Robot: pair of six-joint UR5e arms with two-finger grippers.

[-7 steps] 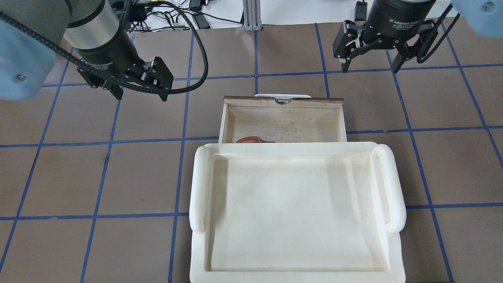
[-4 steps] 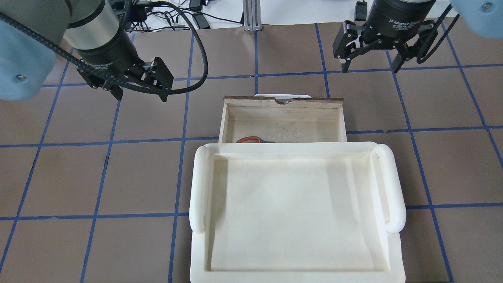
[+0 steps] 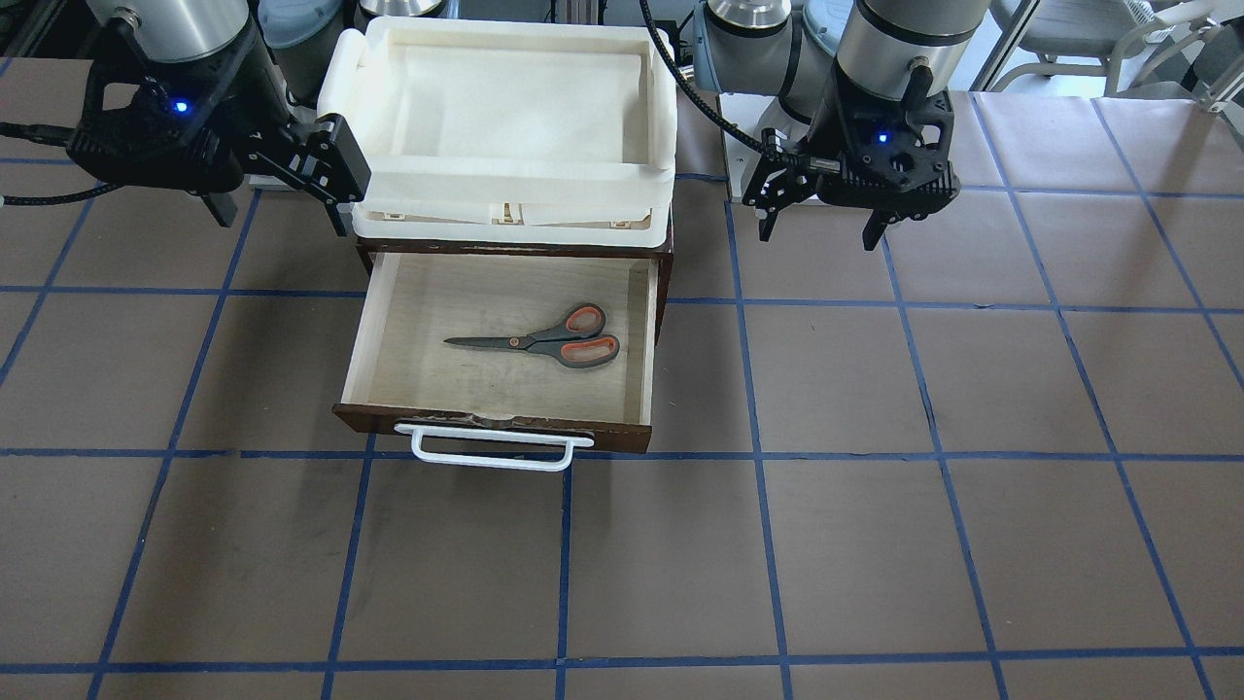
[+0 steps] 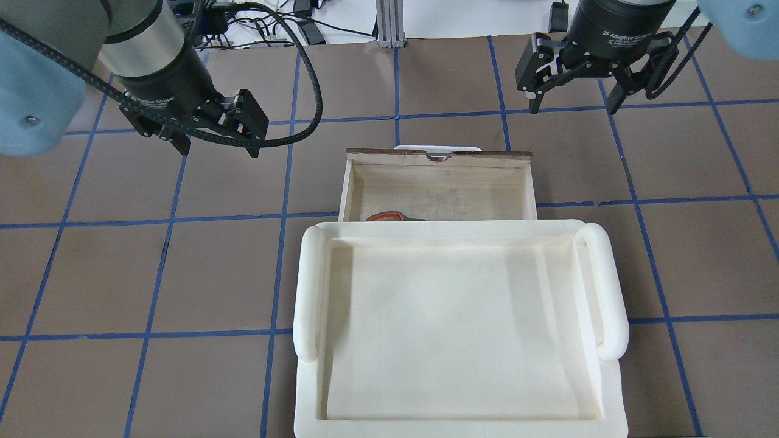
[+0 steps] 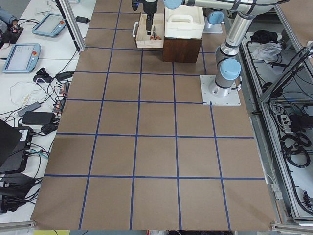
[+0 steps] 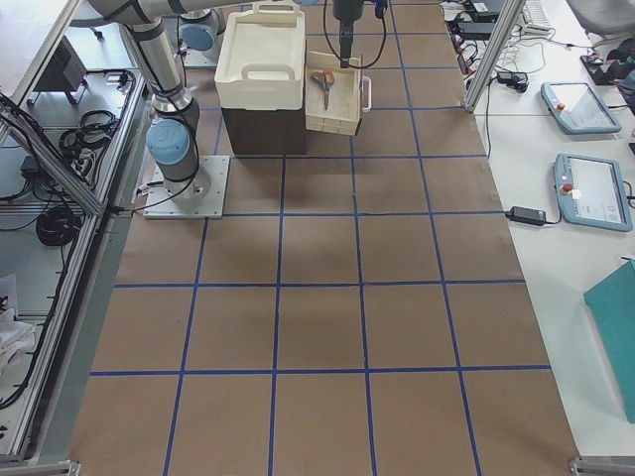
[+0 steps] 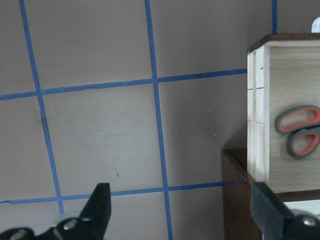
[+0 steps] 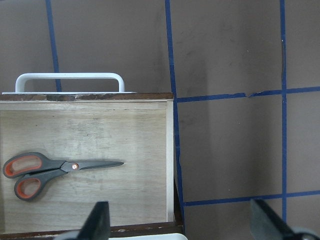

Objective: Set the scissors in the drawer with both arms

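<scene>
Orange-looped metal scissors lie in the open brown wooden drawer, task seemingly done; left gripper and right gripper flank it, spread empty.

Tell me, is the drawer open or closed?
Open. The drawer is pulled out, its pale inside showing, with the scissors lying flat in it.

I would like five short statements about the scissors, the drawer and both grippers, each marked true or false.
1. The scissors lie inside the drawer. True.
2. The drawer is fully shut. False: it is pulled open.
3. The left gripper holds the scissors. False: it is open and empty, off to the drawer's side.
4. The right gripper is open. True.
5. The drawer's handle is black. False: it is white.
</scene>
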